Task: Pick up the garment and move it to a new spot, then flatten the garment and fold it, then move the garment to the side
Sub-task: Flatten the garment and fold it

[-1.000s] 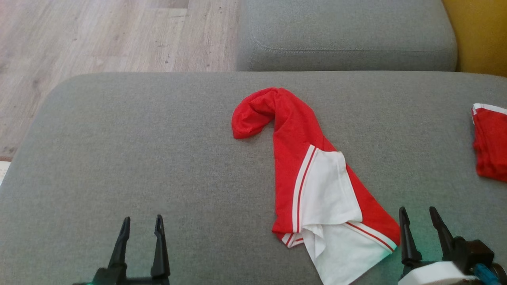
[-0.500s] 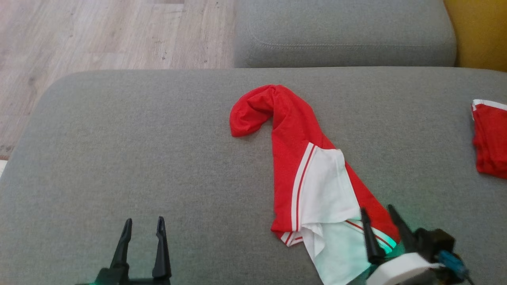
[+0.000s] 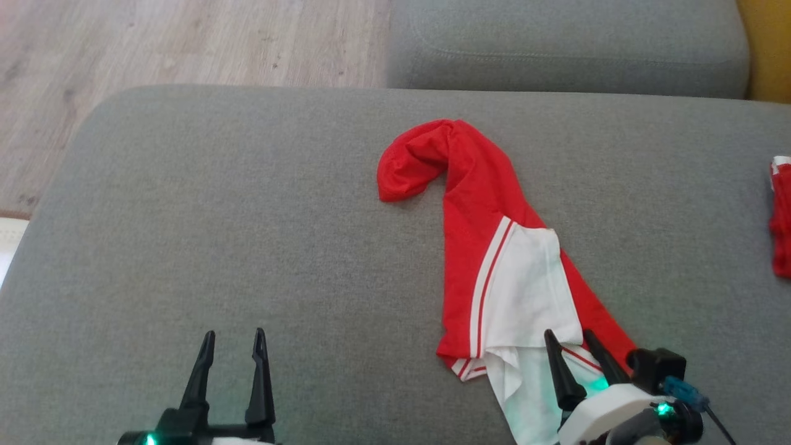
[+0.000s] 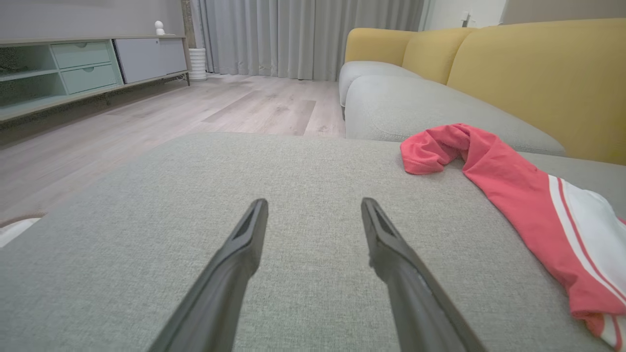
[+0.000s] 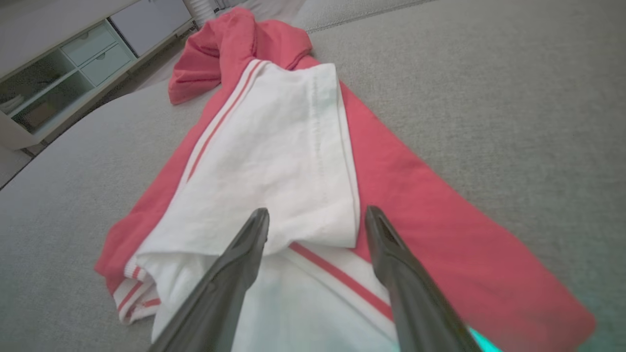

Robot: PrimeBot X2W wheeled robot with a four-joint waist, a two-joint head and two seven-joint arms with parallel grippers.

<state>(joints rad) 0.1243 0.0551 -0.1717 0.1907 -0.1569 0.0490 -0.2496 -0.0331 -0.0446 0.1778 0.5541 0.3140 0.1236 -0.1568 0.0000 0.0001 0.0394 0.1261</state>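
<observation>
A red and white garment [image 3: 488, 247] lies crumpled in a long strip on the grey sofa cushion [image 3: 247, 235], its red end curled at the far side and its white striped end toward me. My right gripper [image 3: 567, 337] hovers open over the white near end of the garment [image 5: 274, 161], fingers straddling a folded white edge. My left gripper [image 3: 233, 337] stands open over bare cushion, well to the left of the garment [image 4: 513, 181].
A second red and white cloth [image 3: 780, 216] lies at the cushion's right edge. Another grey cushion [image 3: 568, 43] sits beyond, with a yellow backrest [image 4: 538, 73]. Wooden floor [image 3: 154, 43] lies off the cushion's far left; a low cabinet [image 4: 73, 73] stands across the room.
My right gripper has moved left from beside the garment to over its white near end. The head camera has shifted a little. The left gripper has stayed in place.
</observation>
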